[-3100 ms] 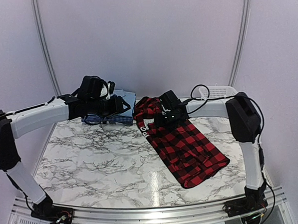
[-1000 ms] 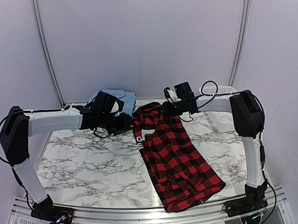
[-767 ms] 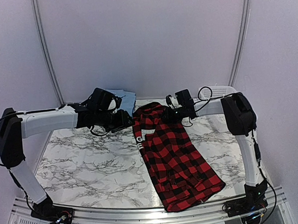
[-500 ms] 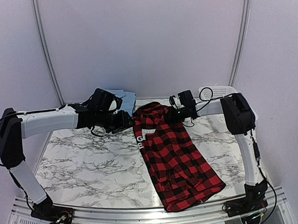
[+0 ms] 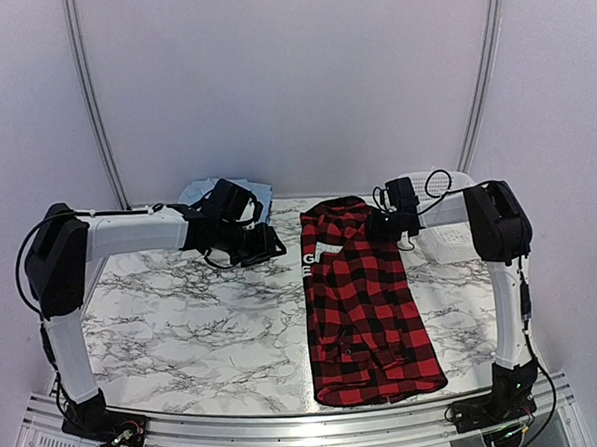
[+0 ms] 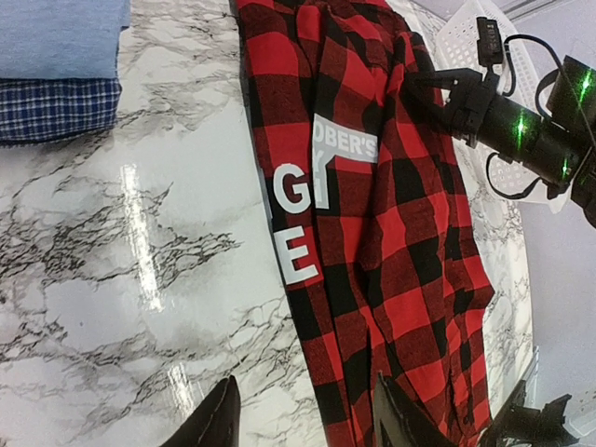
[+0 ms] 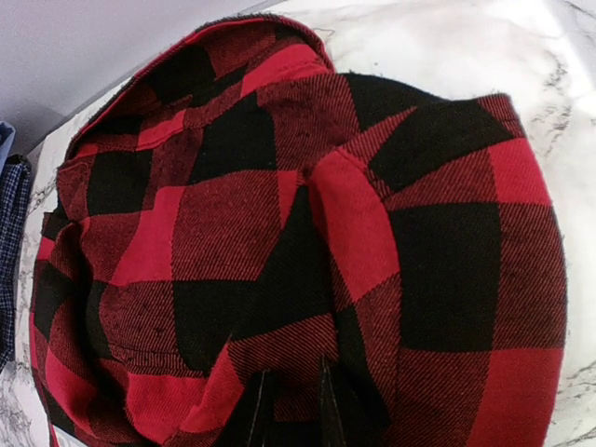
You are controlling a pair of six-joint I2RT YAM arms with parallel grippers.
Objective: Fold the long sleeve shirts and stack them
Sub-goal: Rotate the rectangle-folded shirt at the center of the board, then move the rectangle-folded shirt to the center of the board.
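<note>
The right gripper (image 7: pixel 291 399) was closed on a fold of the plaid shirt (image 5: pixel 368 310) at its far, collar end; the right wrist view showed cloth pinched between two nearly touching fingers. The left gripper (image 6: pixel 307 424) was open and empty, its jaws spread above bare marble table (image 5: pixel 183 320). Compared with half a second earlier, two things had changed. The left gripper, previously beside the shirt's far left corner, now stood well apart from the garment, which lay off to its right. The shirt had shifted towards the right gripper's side and swung from a diagonal to a nearly straight lie. It ran from the right gripper back towards the arm bases, with the white letters (image 6: pixel 298 219) along the edge facing the left gripper. The light blue shirt (image 6: pixel 60 23) and the dark blue checked shirt (image 6: pixel 56 107) lay touching each other just behind the left gripper. The white basket (image 5: pixel 443 201) sat just beyond the right gripper. In judgement, the garment was now squared up for folding. It was not yet fully flat, since the cloth under the right gripper was bunched and needed smoothing first.
</note>
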